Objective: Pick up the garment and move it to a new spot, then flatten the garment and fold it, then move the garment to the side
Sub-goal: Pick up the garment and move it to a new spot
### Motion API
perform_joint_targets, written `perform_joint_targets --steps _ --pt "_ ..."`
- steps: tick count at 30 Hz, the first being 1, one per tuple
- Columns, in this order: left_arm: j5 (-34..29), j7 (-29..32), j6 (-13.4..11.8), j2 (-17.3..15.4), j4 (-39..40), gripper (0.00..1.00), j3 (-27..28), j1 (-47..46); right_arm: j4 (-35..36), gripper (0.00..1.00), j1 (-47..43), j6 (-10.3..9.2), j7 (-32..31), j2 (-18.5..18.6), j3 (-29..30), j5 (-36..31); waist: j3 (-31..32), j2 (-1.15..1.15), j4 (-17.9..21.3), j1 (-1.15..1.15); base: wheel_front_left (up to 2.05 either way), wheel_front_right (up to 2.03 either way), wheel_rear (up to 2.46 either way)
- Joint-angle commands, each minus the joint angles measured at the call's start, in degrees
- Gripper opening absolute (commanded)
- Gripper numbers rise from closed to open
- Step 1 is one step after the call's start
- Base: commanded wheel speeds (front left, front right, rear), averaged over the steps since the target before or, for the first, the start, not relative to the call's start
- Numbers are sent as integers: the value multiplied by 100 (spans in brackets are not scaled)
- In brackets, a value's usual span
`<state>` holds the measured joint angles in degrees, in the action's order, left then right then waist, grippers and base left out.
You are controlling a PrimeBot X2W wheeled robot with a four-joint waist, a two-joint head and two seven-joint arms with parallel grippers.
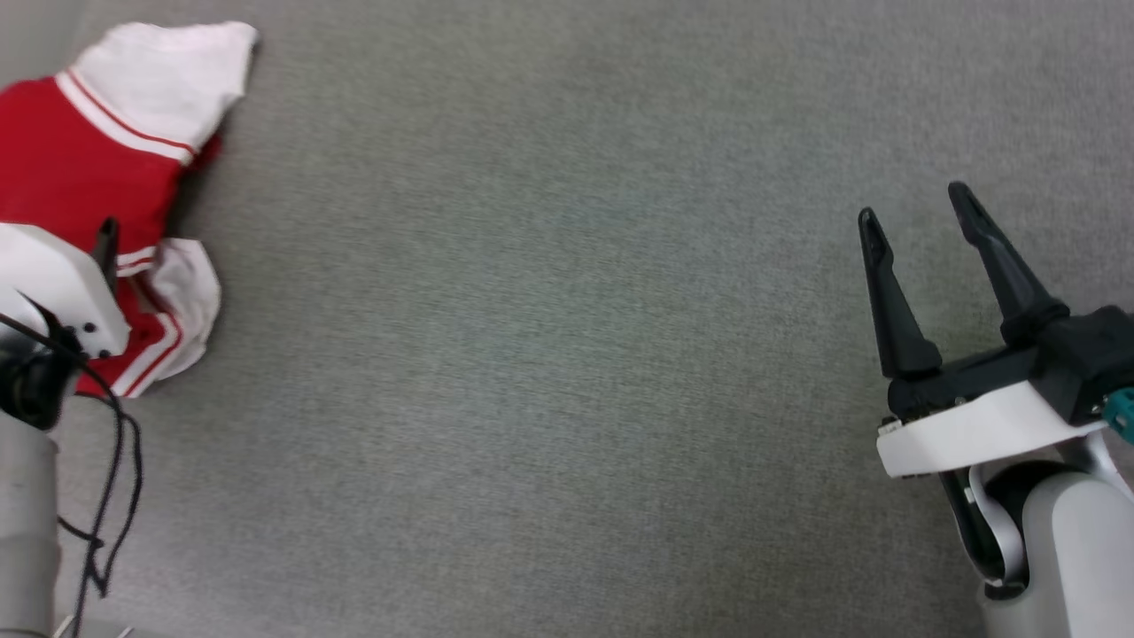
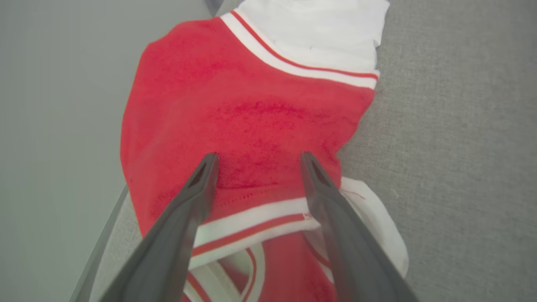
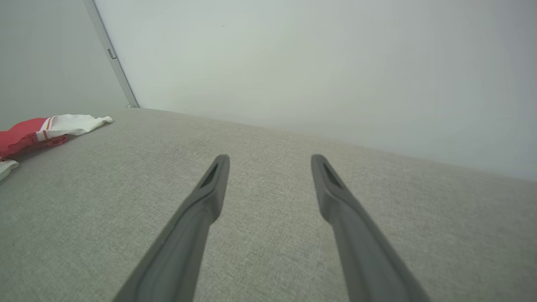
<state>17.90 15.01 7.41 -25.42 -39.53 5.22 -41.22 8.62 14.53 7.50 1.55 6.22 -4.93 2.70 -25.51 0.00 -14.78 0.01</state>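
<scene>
The garment [image 1: 80, 168] lies crumpled at the far left of the grey surface, red with white sleeves and red-white striped trim. My left gripper [image 2: 259, 156] stands open right over its red middle [image 2: 251, 96], a fingertip on either side of a low fold. Whether the tips touch the cloth I cannot tell. In the head view one dark left finger [image 1: 107, 244] pokes out past the white wrist housing over the garment. My right gripper [image 1: 914, 206] is open and holds nothing at the right side, far from the garment [image 3: 25, 130], its fingers [image 3: 209, 197] above bare surface.
The grey fabric surface [image 1: 549, 354] stretches wide between the two arms. A pale wall [image 3: 293, 63] bounds it at the back, and a metal strip [image 3: 113, 58] runs up the corner near the garment. A black cable [image 1: 115, 478] hangs by the left arm.
</scene>
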Motion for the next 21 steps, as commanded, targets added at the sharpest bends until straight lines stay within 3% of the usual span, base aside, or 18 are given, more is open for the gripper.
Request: perform_joint_targets --steps 1,6,11,12,13,17,21 --pt "114 168 10 -112 -184 100 -9 -133 -18 100 177 -3 64 -17 -12 -1 -451 0 350 -1 0 0 0" --pt "360 683 5 -384 -878 100 147 -196 -161 100 428 -2 222 -54 -65 24 -706 0 543 -1 0 0 0" --pt "544 1118 0 -316 -1441 100 168 -51 -325 100 512 -2 343 -84 -57 51 -759 0 586 -1 0 0 0" --pt "571 1135 1 -301 -1487 55 175 -39 -363 100 523 -2 352 -85 -54 51 -753 0 580 -1 0 0 0" --pt "591 1072 1 -292 -1500 1 180 -54 -389 100 536 -2 363 -88 -49 52 -742 0 569 -1 0 0 0" --pt "568 670 -38 -325 -1394 0 178 -157 -445 100 552 -2 421 -68 -73 26 -594 0 501 -1 0 0 0" --pt "476 -220 -147 -396 -1097 0 220 -317 -528 100 475 -2 469 -71 -70 51 -264 0 433 -1 0 0 0"
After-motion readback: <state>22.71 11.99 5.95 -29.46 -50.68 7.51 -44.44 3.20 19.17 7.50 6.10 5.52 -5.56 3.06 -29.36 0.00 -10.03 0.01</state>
